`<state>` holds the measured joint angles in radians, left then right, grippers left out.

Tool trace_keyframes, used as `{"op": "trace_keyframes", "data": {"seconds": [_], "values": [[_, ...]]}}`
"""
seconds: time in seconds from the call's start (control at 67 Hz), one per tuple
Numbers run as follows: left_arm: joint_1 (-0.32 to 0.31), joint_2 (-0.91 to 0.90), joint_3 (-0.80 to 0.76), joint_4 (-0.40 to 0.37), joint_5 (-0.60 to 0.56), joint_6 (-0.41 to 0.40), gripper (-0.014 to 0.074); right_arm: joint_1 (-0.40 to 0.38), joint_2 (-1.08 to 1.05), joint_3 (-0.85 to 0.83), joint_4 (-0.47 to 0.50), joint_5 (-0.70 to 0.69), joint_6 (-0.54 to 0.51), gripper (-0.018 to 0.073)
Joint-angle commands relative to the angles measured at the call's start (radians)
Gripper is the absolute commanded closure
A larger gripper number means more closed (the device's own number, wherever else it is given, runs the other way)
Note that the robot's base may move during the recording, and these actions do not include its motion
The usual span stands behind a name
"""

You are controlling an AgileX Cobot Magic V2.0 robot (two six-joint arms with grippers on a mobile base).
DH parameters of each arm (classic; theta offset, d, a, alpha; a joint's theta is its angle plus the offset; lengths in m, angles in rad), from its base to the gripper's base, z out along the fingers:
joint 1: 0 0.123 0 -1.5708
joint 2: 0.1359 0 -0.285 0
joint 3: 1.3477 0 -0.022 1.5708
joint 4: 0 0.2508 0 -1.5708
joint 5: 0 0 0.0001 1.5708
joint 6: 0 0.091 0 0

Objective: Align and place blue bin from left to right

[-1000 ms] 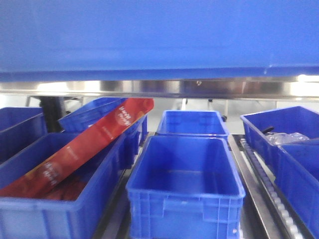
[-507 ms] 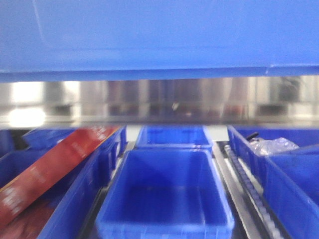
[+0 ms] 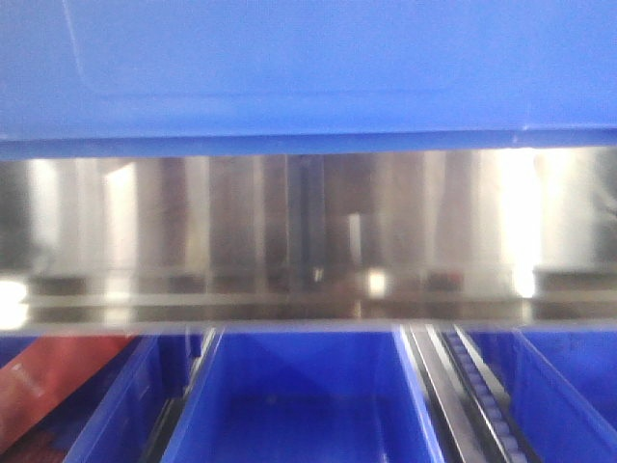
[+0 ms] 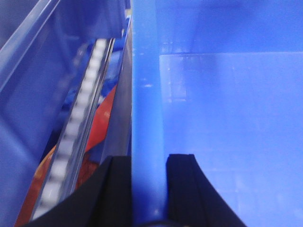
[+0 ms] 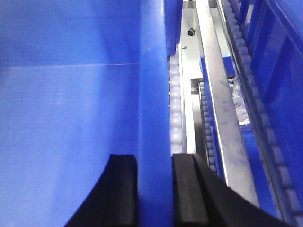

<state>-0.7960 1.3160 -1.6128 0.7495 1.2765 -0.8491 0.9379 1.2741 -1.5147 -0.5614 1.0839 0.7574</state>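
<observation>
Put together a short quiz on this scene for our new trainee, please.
1. True or false: the left gripper and the right gripper each straddle a wall of the blue bin.
2. In the front view, what lies at the lower left? A. a red carton B. a green bottle C. a white towel
3. Short answer: in the right wrist view, what runs alongside the held bin's wall?

Key: 1 true. 2 A. 3 a roller rail.
</observation>
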Motion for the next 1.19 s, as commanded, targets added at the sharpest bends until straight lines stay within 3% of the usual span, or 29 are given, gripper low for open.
{"op": "trace_keyframes", "data": {"seconds": [0.0,1.179], "values": [[-0.014,-0.005,-0.018,0.0,-0.101,0.0,0.0707,0.011,-0.01,-0.019,-0.004,-0.135,-0.008,0.064],[-0.014,-0.005,-0.018,0.004,-0.101,0.0,0.0707,0.011,-0.008,-0.019,-0.004,-0.135,-0.008,0.064]]}}
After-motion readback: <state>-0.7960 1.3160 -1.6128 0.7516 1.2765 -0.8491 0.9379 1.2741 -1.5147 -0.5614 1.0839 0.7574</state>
